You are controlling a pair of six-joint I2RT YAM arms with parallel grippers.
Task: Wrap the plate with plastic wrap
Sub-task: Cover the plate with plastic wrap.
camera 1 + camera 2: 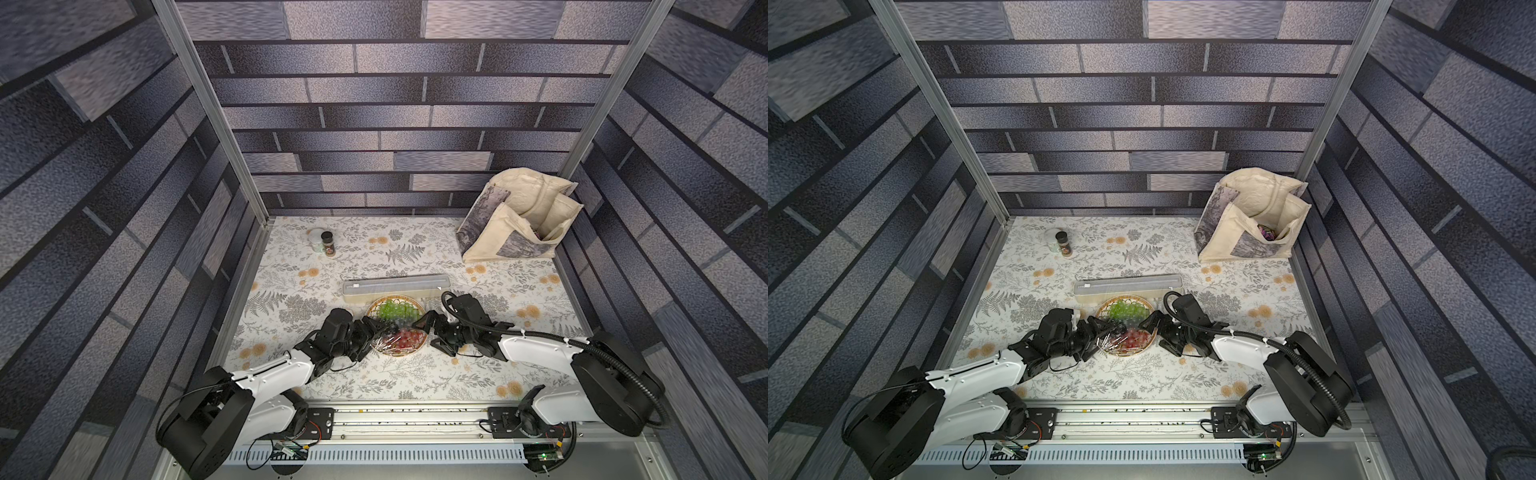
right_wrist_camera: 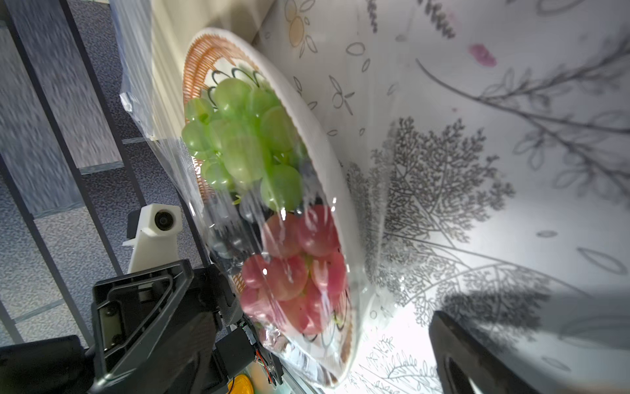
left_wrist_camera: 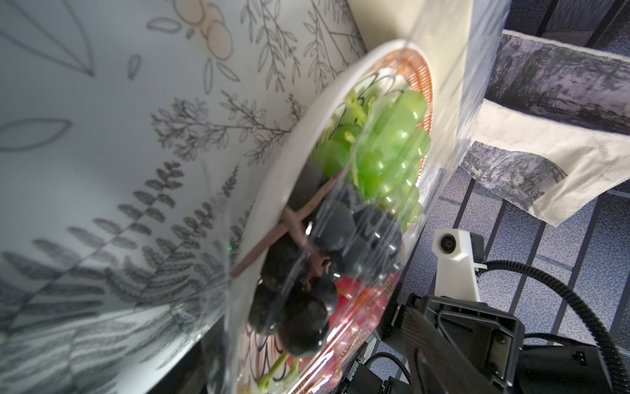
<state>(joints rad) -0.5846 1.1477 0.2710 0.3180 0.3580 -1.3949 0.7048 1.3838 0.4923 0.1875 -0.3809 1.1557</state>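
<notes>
**Round tan wicker-look plate (image 1: 397, 297) flanked by left gripper (image 1: 376, 328), right gripper (image 1: 428, 323)**
Clear crinkly plastic wrap (image 1: 386, 341) is draped over; both jaws are set apart, seemingly for tucking.

1 plate (image 1: 395, 297), 1 box (image 1: 397, 286), 2 jars (image 1: 328, 244), 1 bag (image 1: 528, 216)

The plastic wrap (image 2: 218, 218) is clear, glossy and crinkled; the plate (image 3: 289, 153) matt; the bag (image 1: 536, 203) woven cloth.

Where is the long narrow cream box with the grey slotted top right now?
In both top views the box lies crosswise at mid-table, just behind the round wicker-look plate of grapes, with the beige cloth bag farther back on the right.
</notes>
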